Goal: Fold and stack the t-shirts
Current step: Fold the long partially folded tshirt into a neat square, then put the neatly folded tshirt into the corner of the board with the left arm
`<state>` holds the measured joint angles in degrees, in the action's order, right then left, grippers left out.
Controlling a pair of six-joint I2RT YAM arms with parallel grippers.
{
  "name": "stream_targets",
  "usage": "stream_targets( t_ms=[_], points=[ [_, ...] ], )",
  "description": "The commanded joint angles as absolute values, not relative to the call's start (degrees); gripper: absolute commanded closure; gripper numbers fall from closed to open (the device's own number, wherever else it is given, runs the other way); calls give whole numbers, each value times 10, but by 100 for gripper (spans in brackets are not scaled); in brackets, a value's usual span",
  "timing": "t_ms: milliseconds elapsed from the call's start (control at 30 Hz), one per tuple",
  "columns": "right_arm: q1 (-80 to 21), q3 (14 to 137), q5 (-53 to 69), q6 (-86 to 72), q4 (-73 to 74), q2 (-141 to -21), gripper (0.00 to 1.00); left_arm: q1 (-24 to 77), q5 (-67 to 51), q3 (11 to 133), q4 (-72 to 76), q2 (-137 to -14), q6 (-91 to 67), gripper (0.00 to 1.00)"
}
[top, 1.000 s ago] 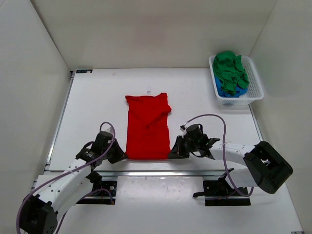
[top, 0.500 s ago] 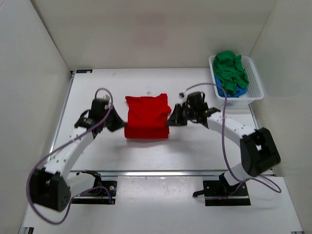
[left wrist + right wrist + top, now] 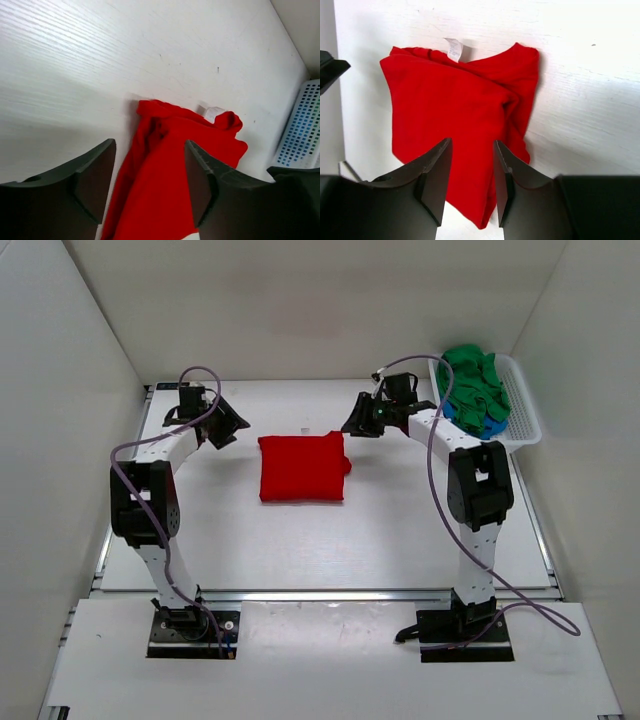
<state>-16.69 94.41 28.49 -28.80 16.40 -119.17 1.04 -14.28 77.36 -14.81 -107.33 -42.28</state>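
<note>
A bright red t-shirt [image 3: 300, 468] lies folded into a squarish pad at the table's middle, its white tag [image 3: 453, 49] at the far edge. My left gripper [image 3: 230, 426] hangs open off its far left corner, clear of the cloth. My right gripper [image 3: 351, 424] hangs open off the far right corner, also apart from it. In the left wrist view the red t-shirt [image 3: 175, 165] shows between and beyond the open gripper [image 3: 150, 186]. The right wrist view shows the red t-shirt [image 3: 450, 105] beyond the open gripper [image 3: 470, 182]. A green t-shirt [image 3: 472, 380] and a blue one [image 3: 462, 425] are bunched in the basket.
A white perforated basket [image 3: 525, 405] stands at the table's far right corner; its wall [image 3: 302, 130] shows in the left wrist view. White walls close in the table on three sides. Both arms reach up along the table's left and right sides.
Both grippers carried the shirt's near edge up to its far edge, halving it. They have since let go, opened, and drawn back toward the far wall.
</note>
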Motion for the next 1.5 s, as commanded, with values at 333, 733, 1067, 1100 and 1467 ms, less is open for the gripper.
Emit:
stream_targets(
  t_ms=[333,733,1067,1100,1467],
  points=[
    [-178,708,202,-247,144,-906,62,93,-66,691,-176,-1029,-317,30],
    [-163,611,223,-282,128,-759,64,187,54,939,-440,-1232,-256,51],
    [-155,615,240,-279,136,-730,79,103,132,1154,-562,-1324,-241,100],
    [-157,618,242,-274,137,-730,79,88,139,1195,-566,-1338,-236,100],
    [-189,593,162,-255,181,-679,81,-37,172,1453,-587,-1491,-188,100]
  ],
)
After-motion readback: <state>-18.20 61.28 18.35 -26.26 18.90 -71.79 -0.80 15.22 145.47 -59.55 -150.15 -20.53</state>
